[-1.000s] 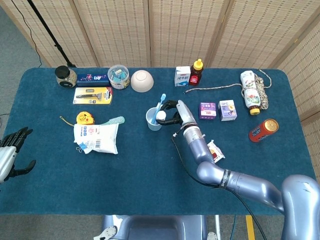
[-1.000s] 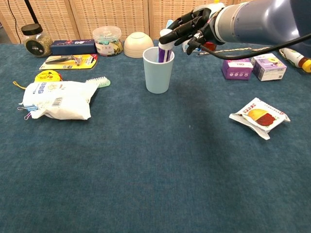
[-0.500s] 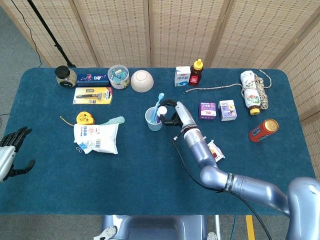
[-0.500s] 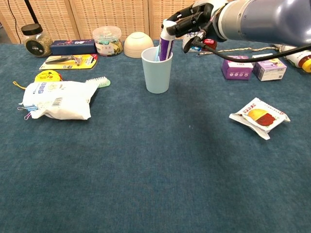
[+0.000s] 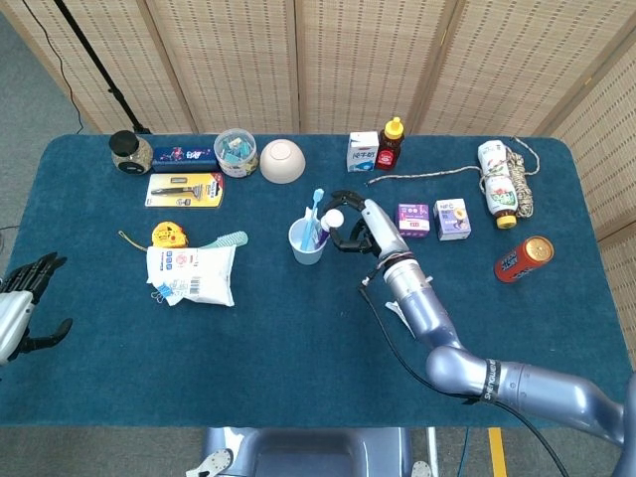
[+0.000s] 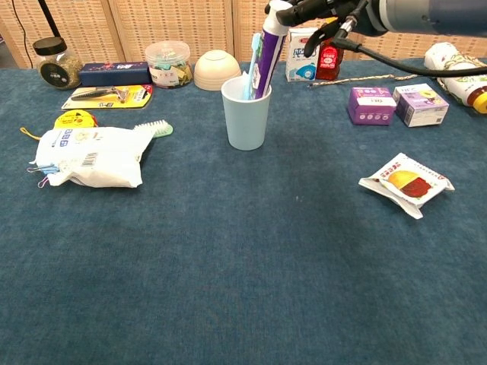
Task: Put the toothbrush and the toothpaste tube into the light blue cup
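— Head view first: what's different from a moment back?

— Tube sits higher and leans more to the right in the cup now; a second ago it lay lower, with the right hand right over the rim. The hand has drawn back to the right of the cup, though its fingers are curled near the white cap. From above I cannot tell whether they touch it or have let go.

— And the toothbrush?

— Toothbrush stands in the cup too, just left of the tube, head up. The left hand hangs off the bench edge, far left of the cup, fingers apart, holding nothing.

— Chest view?

— Same story, closer. The tube leans in the cup, cap toward the upper right, and the toothbrush rests beside it against the rim. The right hand is higher and further right than half a second ago. Dark fingertips sit at the cap, seemingly around it.

— So where does the task stand?

— Both things are inside the cup. I'd judge what remains is releasing the cap cleanly, since the tall tube could tip the light cup if dragged.
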`<state>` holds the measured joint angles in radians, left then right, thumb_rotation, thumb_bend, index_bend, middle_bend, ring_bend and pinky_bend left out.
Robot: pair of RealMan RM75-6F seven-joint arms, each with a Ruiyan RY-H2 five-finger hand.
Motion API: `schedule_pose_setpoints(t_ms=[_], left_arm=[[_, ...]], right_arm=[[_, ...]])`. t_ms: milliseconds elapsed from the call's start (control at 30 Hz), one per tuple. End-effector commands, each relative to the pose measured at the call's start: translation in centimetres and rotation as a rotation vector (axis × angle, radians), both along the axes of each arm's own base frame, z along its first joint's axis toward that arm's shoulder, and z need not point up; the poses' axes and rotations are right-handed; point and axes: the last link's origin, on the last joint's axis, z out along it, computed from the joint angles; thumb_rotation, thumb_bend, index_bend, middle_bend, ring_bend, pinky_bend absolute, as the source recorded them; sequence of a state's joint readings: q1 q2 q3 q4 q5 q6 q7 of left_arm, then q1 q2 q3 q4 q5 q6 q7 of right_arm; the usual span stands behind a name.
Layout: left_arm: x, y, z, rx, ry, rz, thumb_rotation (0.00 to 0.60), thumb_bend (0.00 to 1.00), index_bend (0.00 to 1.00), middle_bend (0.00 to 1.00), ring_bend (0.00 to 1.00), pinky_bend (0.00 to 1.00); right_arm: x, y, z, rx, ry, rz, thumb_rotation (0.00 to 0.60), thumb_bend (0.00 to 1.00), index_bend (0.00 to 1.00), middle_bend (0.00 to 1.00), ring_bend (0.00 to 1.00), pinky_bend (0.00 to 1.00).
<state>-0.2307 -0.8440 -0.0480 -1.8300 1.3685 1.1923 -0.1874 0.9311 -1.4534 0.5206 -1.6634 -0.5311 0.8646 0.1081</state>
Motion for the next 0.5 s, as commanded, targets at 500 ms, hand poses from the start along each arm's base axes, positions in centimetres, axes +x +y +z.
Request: schedule_pose_setpoints(t_ms=[500], left_arm=[[-0.5,0.0,0.5,0.008,-0.009,0.01,0.6,0.34,0.0,0.0,0.0,0.0]], right_arm=[[-0.3,-0.4,-2.0,0.009,0.009,0.016,0.6,0.51,0.31,0.13,0.09,0.58]])
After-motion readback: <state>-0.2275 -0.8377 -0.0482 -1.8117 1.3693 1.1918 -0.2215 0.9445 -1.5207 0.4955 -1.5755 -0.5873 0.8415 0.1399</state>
